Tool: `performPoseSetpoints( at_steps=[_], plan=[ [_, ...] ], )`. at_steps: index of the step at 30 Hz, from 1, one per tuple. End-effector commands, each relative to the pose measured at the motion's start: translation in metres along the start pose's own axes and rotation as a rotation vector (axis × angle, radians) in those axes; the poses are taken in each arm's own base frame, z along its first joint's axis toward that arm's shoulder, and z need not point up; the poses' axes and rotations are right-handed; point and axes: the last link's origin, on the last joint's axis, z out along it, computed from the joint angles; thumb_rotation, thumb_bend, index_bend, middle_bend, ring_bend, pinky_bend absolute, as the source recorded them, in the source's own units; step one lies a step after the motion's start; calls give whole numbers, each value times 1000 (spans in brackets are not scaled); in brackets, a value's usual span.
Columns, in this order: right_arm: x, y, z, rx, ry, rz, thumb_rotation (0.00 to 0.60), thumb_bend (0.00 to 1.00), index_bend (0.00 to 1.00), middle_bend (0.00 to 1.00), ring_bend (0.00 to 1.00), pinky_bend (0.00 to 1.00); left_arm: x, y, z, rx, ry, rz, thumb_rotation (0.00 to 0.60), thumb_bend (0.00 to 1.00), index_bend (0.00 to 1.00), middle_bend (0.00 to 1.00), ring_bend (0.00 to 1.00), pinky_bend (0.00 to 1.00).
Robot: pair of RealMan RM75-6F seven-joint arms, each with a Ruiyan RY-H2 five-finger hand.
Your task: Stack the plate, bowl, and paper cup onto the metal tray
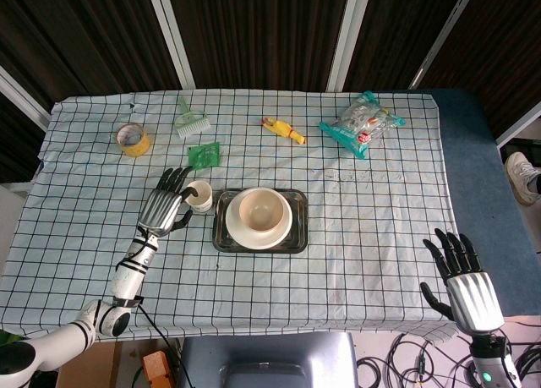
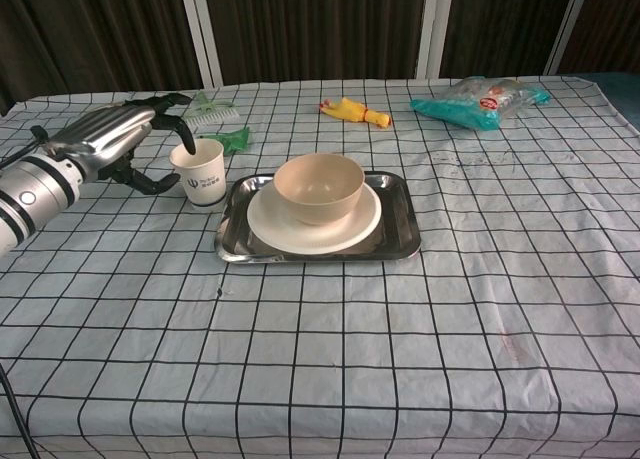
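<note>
A beige bowl (image 1: 259,210) (image 2: 318,186) sits on a cream plate (image 1: 239,234) (image 2: 313,228), which lies in the metal tray (image 1: 297,237) (image 2: 401,229) at mid-table. A white paper cup (image 1: 199,196) (image 2: 199,171) stands upright just left of the tray. My left hand (image 1: 165,206) (image 2: 118,134) is beside the cup on its left, fingers spread and curving around it; I cannot tell whether they touch it. My right hand (image 1: 463,282) hangs open past the table's near right edge, seen only in the head view.
A yellow tape roll (image 1: 133,139), a green brush (image 1: 191,117) (image 2: 210,109) and a green wrapper (image 1: 204,155) lie behind the cup. A yellow toy (image 1: 283,130) (image 2: 352,111) and a snack bag (image 1: 362,122) (image 2: 478,102) lie at the back.
</note>
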Motion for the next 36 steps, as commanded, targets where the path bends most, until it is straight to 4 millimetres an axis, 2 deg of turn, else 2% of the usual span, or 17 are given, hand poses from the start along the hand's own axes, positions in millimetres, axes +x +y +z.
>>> performPoseSetpoints(
  at_steps=[1, 6, 13, 20, 26, 36],
  plan=[
    [1, 1, 0, -5, -4, 0, 600, 264, 92, 0, 0, 0, -9, 4, 8, -2, 6, 10, 600, 379, 444, 40, 0, 50],
    [0, 1, 0, -12, -11, -5, 600, 264, 90, 0, 0, 0, -16, 2, 13, 9, 16, -14, 600, 379, 523, 68, 0, 52],
    [0, 2, 0, -21, -11, -18, 600, 264, 88, 0, 0, 0, -16, 1, 14, 3, 72, -64, 600, 420, 659, 139, 0, 51],
    [-1, 1, 0, -21, -16, -17, 600, 264, 88, 0, 0, 0, -15, 3, 13, -14, 93, -78, 600, 453, 682, 144, 0, 49],
    [-1, 0, -1, -16, -25, -15, 600, 264, 88, 0, 0, 0, 2, 11, 7, -88, 150, -108, 600, 448, 664, 136, 0, 48],
    [0, -1, -3, -4, -33, 4, 600, 264, 88, 0, 0, 0, 51, 51, -17, -244, 95, -16, 600, 437, 617, 118, 0, 46]
  ],
)
